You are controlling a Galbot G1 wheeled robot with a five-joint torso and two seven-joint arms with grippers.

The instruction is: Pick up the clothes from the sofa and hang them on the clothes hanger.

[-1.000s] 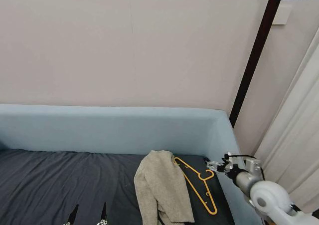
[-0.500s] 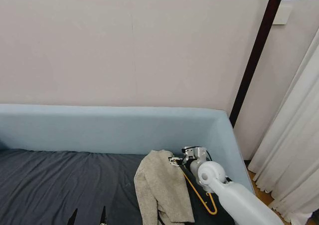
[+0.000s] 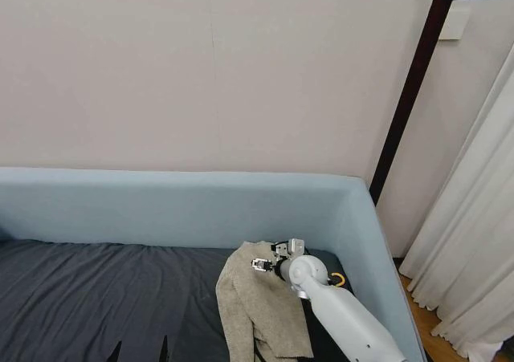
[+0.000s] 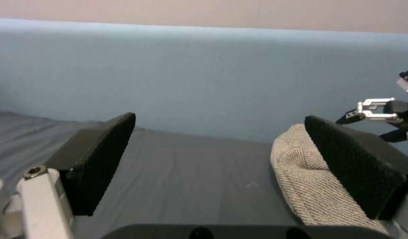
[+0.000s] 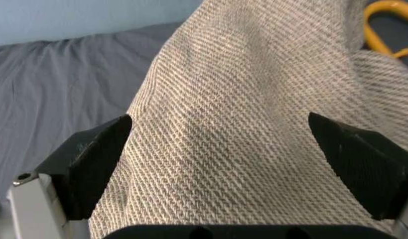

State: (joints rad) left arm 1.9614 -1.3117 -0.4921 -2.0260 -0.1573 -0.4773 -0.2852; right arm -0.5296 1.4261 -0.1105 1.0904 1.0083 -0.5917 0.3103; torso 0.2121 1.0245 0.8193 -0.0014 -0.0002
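A beige knitted sweater (image 3: 255,307) lies crumpled on the sofa's dark seat (image 3: 96,298), near the right end. My right gripper (image 3: 264,263) hovers open over the sweater's top edge; in its wrist view the gripper (image 5: 223,164) has the knit (image 5: 243,124) spread below its two fingers. An orange hanger (image 3: 339,280) lies right of the sweater, mostly hidden by my right arm; one of its shoulder ends shows in the right wrist view. My left gripper (image 4: 223,164) is open and low over the seat, left of the sweater (image 4: 310,186).
The sofa's light blue backrest (image 3: 177,209) runs behind the seat, with its armrest (image 3: 365,233) at the right. A dark upright pole (image 3: 409,89) and a white curtain (image 3: 474,242) stand beyond the armrest. The seat left of the sweater is bare fabric.
My right arm has swung left from the armrest, across the hanger, to the sweater's top edge. It now covers most of the hanger. The left gripper has dropped slightly.
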